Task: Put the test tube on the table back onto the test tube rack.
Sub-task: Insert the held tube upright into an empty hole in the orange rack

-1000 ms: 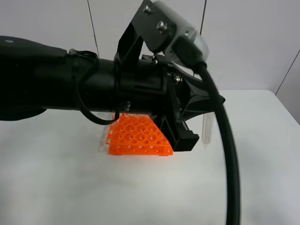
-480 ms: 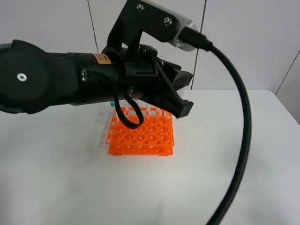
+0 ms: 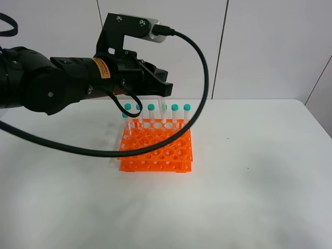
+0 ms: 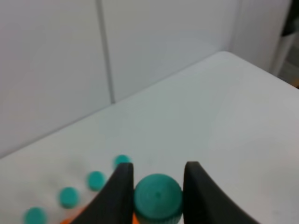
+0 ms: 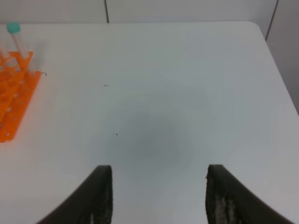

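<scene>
Teal-green-capped clear plastic test tube hangs clamped in the left pincer at the back row of the bright orange plastic rack, unreleased; the right pincer gapes empty.

Only an orange sticker on the left arm — print unreadable.

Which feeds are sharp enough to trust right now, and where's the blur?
Left wrist: soft throughout, the test tube cap and other caps smeared. Exterior high: crisp on the test tube rack. Right wrist: sharp, only a faint shadow on the table.
</scene>
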You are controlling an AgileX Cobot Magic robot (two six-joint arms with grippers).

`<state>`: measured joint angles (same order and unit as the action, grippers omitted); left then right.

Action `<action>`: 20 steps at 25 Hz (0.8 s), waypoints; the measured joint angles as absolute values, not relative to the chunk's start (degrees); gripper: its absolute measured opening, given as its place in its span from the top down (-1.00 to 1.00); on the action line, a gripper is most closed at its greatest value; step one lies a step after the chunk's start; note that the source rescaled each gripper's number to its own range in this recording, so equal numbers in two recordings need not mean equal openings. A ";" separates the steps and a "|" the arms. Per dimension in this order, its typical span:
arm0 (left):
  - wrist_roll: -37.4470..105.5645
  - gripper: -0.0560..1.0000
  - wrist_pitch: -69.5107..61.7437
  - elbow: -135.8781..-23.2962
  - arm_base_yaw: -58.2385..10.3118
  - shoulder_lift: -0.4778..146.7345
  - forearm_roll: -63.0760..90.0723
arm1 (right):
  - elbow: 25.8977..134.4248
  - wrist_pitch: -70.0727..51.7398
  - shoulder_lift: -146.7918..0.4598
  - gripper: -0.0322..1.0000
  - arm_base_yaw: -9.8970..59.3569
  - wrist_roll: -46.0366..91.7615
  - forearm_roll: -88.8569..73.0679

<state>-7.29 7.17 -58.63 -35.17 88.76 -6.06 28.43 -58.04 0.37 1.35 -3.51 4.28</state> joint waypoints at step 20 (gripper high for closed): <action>-7.56 0.89 -5.83 -69.48 -28.52 99.52 -6.23 | 28.43 -58.04 0.37 -0.21 1.35 -3.51 4.23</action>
